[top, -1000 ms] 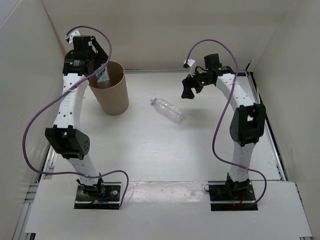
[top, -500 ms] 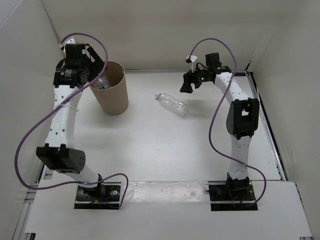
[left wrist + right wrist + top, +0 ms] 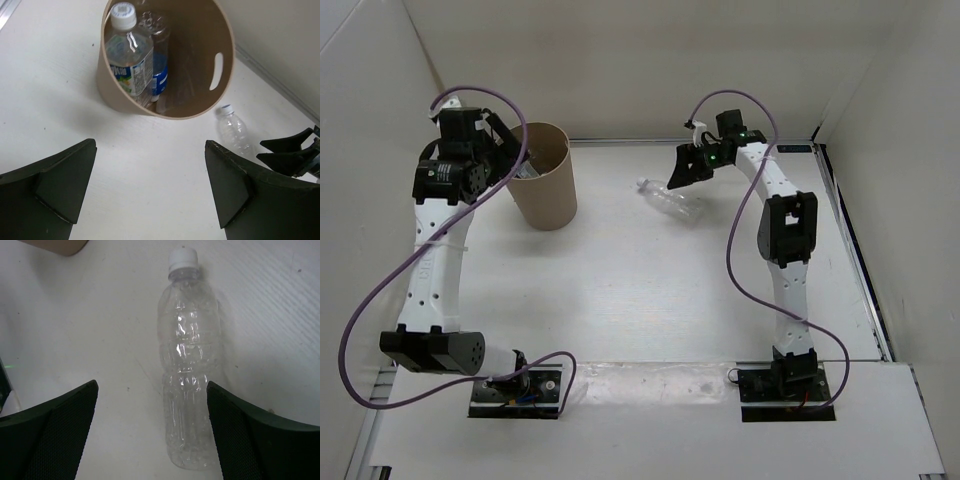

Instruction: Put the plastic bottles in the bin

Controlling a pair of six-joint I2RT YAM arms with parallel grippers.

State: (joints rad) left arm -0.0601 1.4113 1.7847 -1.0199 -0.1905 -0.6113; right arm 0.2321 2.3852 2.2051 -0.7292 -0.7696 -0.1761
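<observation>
We log the right gripper (image 3: 678, 170) wide, empty, nearer.
Just below it the plain clear bottle (image 3: 189, 370) lies flat, cap pointing away, long axis square to the jaw line; the bin (image 3: 548, 200) stands well apart by the left gripper (image 3: 510, 152), also wide.

- bin (image 3: 200, 45): far rim cut off by the top edge of the left wrist view. in the right wrist view we get only a tan corner.
- white-green label bottle (image 3: 131, 62), blue label bottle (image 3: 159, 75): lower parts hidden behind the bin's near wall. we cannot tell what lies beneath.
- plain clear bottle (image 3: 234, 129): base hidden behind a finger of the left gripper (image 3: 150, 144).
- right gripper (image 3: 260, 151): cut off by the right edge.
</observation>
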